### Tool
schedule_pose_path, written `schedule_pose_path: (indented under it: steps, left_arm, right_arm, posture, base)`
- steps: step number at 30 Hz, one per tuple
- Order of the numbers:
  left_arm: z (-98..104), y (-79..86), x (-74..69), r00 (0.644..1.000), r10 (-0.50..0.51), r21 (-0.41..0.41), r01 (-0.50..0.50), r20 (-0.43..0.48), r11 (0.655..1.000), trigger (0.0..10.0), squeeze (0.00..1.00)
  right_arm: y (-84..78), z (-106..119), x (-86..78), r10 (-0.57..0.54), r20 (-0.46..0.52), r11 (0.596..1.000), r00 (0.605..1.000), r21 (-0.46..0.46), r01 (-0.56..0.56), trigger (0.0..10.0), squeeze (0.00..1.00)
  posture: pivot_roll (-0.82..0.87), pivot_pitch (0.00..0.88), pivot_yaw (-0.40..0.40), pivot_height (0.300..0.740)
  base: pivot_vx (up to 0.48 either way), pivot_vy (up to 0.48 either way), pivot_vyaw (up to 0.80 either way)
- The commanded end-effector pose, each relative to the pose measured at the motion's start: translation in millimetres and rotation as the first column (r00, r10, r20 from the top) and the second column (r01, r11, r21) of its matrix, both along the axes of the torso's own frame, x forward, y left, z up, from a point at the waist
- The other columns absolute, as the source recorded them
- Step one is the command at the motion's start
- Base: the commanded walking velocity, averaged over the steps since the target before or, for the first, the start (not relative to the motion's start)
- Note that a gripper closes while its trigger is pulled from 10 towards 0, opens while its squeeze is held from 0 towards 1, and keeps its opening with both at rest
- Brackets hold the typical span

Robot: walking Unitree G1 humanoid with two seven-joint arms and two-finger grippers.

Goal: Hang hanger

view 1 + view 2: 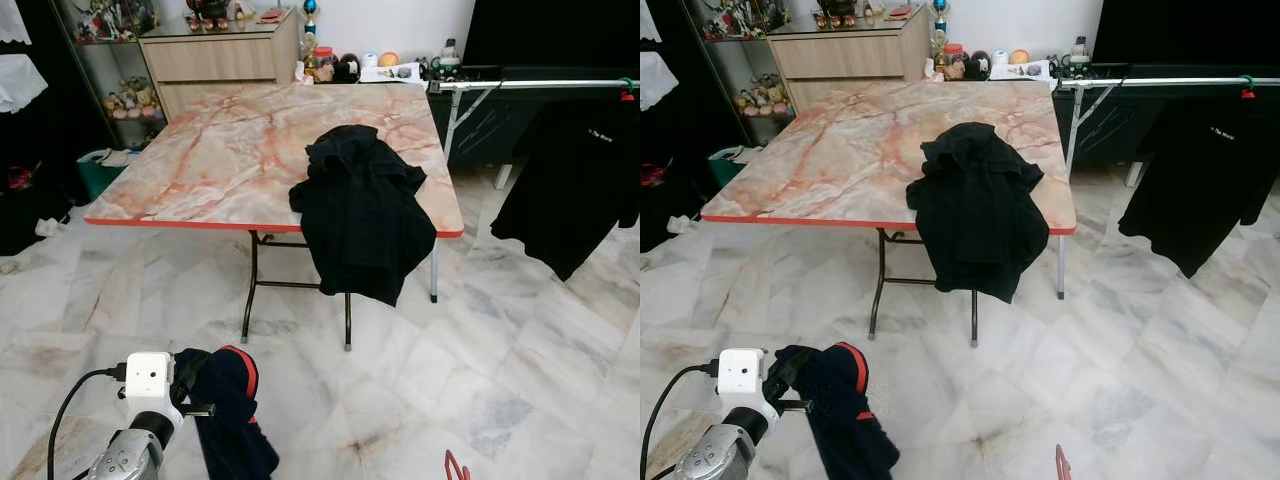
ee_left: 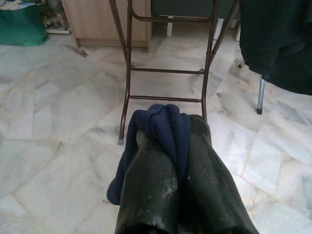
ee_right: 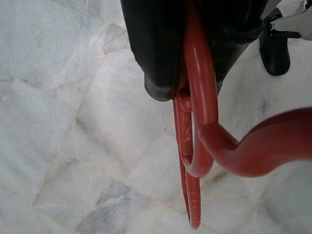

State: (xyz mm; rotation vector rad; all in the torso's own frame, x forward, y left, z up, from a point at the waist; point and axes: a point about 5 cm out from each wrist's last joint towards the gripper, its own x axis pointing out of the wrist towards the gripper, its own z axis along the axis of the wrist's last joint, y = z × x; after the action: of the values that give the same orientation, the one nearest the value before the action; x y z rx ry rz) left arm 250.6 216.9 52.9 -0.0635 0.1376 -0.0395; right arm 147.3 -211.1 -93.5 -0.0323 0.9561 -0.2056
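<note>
My left gripper (image 1: 192,383) is low at the near left, shut on a navy garment with red trim (image 1: 232,420) that hangs from it toward the floor. The left wrist view shows the navy knit cloth (image 2: 163,122) bunched over the two black fingers (image 2: 146,180). My right gripper (image 3: 187,83) is shut on a red plastic hanger (image 3: 201,97), whose hook (image 3: 263,146) curls off to one side. The hanger's red tip (image 1: 455,466) pokes up at the near edge. A silver clothes rail (image 1: 540,85) crosses the far right, with a black T-shirt (image 1: 580,190) hanging from it.
A marble-topped folding table (image 1: 220,150) stands straight ahead, with a black garment (image 1: 360,210) draped over its near right edge. Its dark metal legs (image 2: 127,68) are close in front. A wooden cabinet (image 1: 215,60) and a green bin (image 1: 95,172) sit at the back left. Marble floor lies between.
</note>
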Motion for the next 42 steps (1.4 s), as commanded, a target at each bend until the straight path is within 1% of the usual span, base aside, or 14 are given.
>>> schedule_pose_path:
  steps: [1,22,26,28,30,31,32,33,34,35,36,38,39,42]
  left_arm:
    - [10,2.7,2.2,0.999,-0.002,0.016,0.001,0.045,1.0,10.0,0.0]
    - [12,4.0,2.5,0.999,0.003,0.011,-0.004,0.054,1.0,10.0,0.0]
    - [22,5.9,8.8,0.996,-0.001,0.019,-0.001,0.085,1.0,10.0,0.0]
    - [36,6.6,16.9,0.991,-0.008,0.023,0.005,0.13,1.0,10.0,0.0]
    - [77,7.6,38.0,0.964,-0.026,0.046,0.014,0.265,0.999,10.0,0.0]
    - [87,7.6,42.2,0.955,-0.026,0.046,0.013,0.295,0.999,10.0,0.0]
    - [116,4.9,54.1,0.924,-0.045,0.049,0.028,0.38,0.998,10.0,0.0]
    - [150,-0.2,65.8,0.878,-0.075,0.063,0.051,0.473,0.997,10.0,0.0]
    - [172,-4.8,72.2,0.843,-0.098,0.073,0.07,0.53,0.995,10.0,0.0]
    - [184,-7.5,75.4,0.822,-0.112,0.079,0.081,0.559,0.994,10.0,0.0]
    - [203,-13.7,81.0,0.786,-0.134,0.085,0.103,0.604,0.991,10.0,0.0]
    - [223,-21.4,86.7,0.744,-0.159,0.091,0.132,0.649,0.987,10.0,0.0]
    - [234,-30.0,91.5,0.721,-0.19,0.096,0.17,0.666,0.981,10.0,0.0]
    - [242,-42.2,98.8,0.705,-0.227,0.091,0.226,0.672,0.97,10.0,0.0]
  right_arm:
    - [2.5,0,-0.5,0.0,0.004,1.0,1.0,0.009,0.0,10.0,0.0]
    - [4.4,-1,0.4,0.008,0.002,1.0,1.0,0.014,-0.008,10.0,0.0]
    - [4.8,-1,0.4,0.007,0.003,1.0,1.0,0.015,-0.007,10.0,0.0]
    - [4.9,-1,0.3,0.008,0.003,1.0,1.0,0.015,-0.008,10.0,0.0]
    - [4.8,-1,0.7,0.008,0.004,1.0,1.0,0.015,-0.008,10.0,0.0]
    - [4.8,-1,0.7,0.008,0.004,1.0,1.0,0.015,-0.008,10.0,0.0]
    - [4.6,0,0.8,0.008,0.004,1.0,1.0,0.014,-0.008,10.0,0.0]
    - [4.4,0,0.8,0.008,0.004,1.0,1.0,0.013,-0.008,10.0,0.0]
    - [4.4,0,0.8,0.008,0.004,1.0,1.0,0.012,-0.008,10.0,0.0]
    - [4.5,0,0.9,0.009,0.003,1.0,1.0,0.012,-0.009,10.0,0.0]
    - [4.9,0,1.1,0.009,0.003,1.0,1.0,0.012,-0.009,10.0,0.0]
    - [5.8,0,1.4,0.01,0.004,1.0,1.0,0.013,-0.01,10.0,0.0]
    - [7.3,0,2.0,0.01,0.005,1.0,1.0,0.016,-0.01,10.0,0.0]
    - [9.3,0,3.0,0.01,0.008,1.0,1.0,0.019,-0.01,10.0,0.0]
  posture:
    - [0.11,0.027,0.076,0.74]
    - [0.11,0.035,0.072,0.74]
    - [0.11,0.035,0.072,0.74]
    - [0.11,0.035,0.072,0.74]
    - [0.11,0.035,0.069,0.74]
    - [0.11,0.035,0.069,0.74]
    - [0.12,0.034,0.066,0.74]
    - [0.12,0.034,0.066,0.74]
    - [0.12,0.034,0.066,0.74]
    - [0.12,0.032,0.062,0.74]
    - [0.12,0.031,0.064,0.74]
    - [0.12,0.03,0.066,0.74]
    - [0.12,0.03,0.07,0.74]
    - [0.11,0.032,0.072,0.74]
  base:
    - [0.428,0.0,0.0]
    - [0.445,0.0,0.0]
    - [0.452,0.0,0.0]
    - [0.45,0.0,0.0]
    - [0.454,0.0,0.0]
    - [0.454,0.0,0.0]
    - [0.45,0.0,0.0]
    - [0.446,0.0,0.0]
    - [0.442,0.0,0.0]
    - [0.442,0.0,0.0]
    - [0.412,0.0,0.0]
    - [0.409,0.0,0.0]
    - [0.405,0.0,0.0]
    - [0.405,0.0,0.0]
